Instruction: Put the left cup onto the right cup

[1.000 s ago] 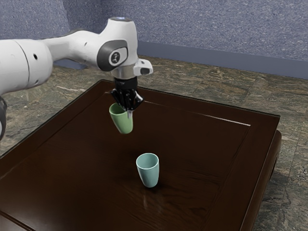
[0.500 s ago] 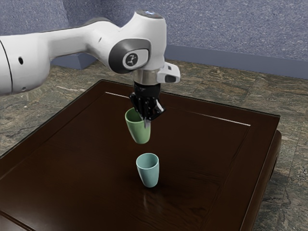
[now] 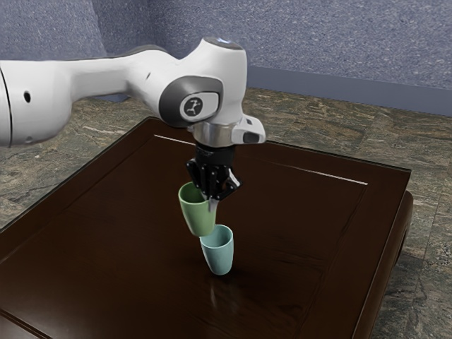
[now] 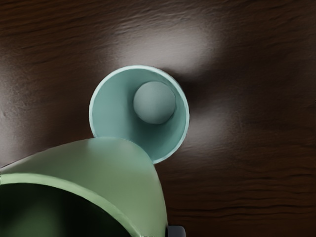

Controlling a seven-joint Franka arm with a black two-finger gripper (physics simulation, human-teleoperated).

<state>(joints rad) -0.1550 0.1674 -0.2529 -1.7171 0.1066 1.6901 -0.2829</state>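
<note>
Pincer [image 3: 211, 196] is gripping the green cup [image 3: 197, 210] by its rim, its base touching the teal cup [image 3: 217, 248] on the counter [image 3: 318, 233].

White arm [image 3: 85, 81] — green cup [image 3: 195, 213], teal cup [image 3: 219, 256] — dark brown wood-grain table [image 3: 311, 226], grey marbled floor [image 3: 339, 134].

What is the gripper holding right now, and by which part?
The green cup. The gripper pinches its wall at the rim, on the side toward the exterior view's right. The cup hangs close to the teal cup.
</note>
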